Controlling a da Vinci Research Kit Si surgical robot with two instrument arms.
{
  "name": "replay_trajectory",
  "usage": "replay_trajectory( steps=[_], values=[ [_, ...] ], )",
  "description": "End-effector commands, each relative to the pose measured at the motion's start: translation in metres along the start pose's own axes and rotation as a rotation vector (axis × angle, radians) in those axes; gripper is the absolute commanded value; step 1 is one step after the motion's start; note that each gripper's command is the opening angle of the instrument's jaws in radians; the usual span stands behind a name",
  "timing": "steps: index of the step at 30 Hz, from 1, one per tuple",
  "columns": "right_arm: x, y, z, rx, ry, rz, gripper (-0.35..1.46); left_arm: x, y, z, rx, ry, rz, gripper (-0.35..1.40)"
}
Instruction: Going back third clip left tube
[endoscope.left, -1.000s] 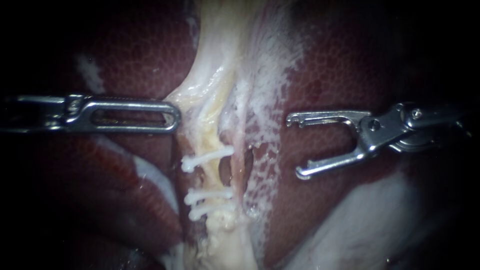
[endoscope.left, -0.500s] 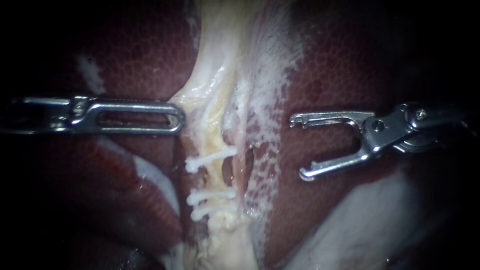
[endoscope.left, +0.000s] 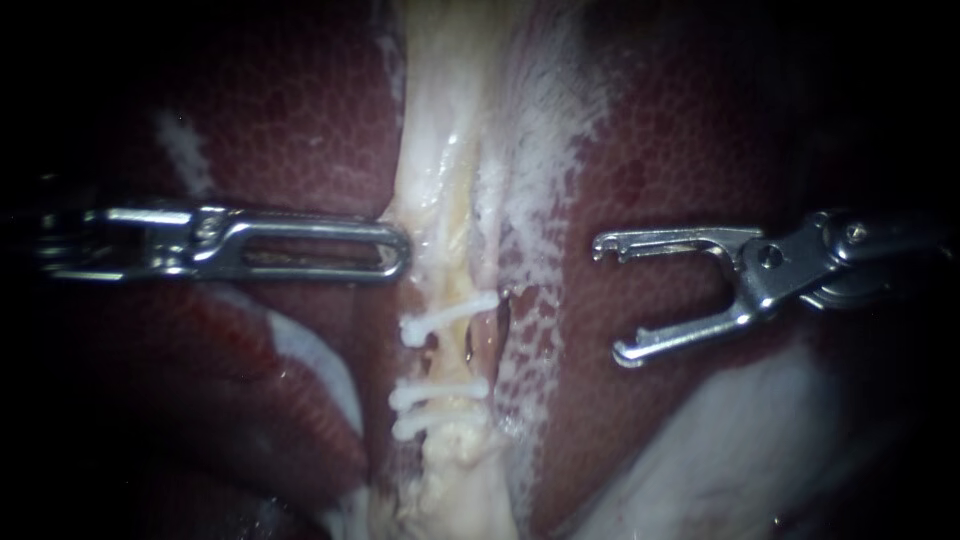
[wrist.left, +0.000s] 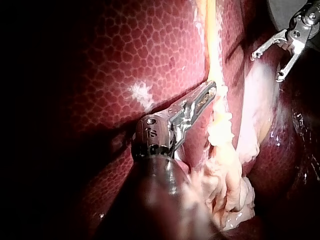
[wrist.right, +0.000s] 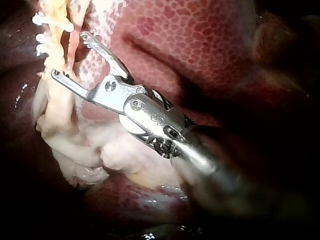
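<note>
The pale left tube runs down the middle of the endoscope view and carries three white clips: one upper clip and two lower clips close together. My left instrument has its slotted jaws shut on the pale tissue at the tube's left edge, also seen from its own wrist camera. My right instrument hangs to the right of the tube, apart from it, with its hooked jaws wide open and empty. In its wrist view the clips lie just beyond its jaws.
Dark red liver lies on both sides of the tube. A thin pinkish strand runs just right of the clipped tube. Pale fatty tissue sits at lower right, and a lumpy pale mass lies under my right instrument.
My left instrument has moved right with the tissue it holds, so the tube stands straighter and the clips shifted right. My right instrument has drawn back a little to the right, jaws still open.
</note>
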Motion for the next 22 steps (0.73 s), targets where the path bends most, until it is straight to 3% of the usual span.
replay_trajectory(
  steps=[1,22],
  values=[
    [0.0001,-0.0001,0.0001,0.000,0.000,0.000,0.60,0.0000,0.0000,0.0000,0.001,0.002,0.000,-0.35],
    [0.0001,-0.0001,0.0001,0.000,0.000,0.000,0.60,0.0001,0.0000,0.0002,0.002,0.006,0.000,-0.35]
  ],
)
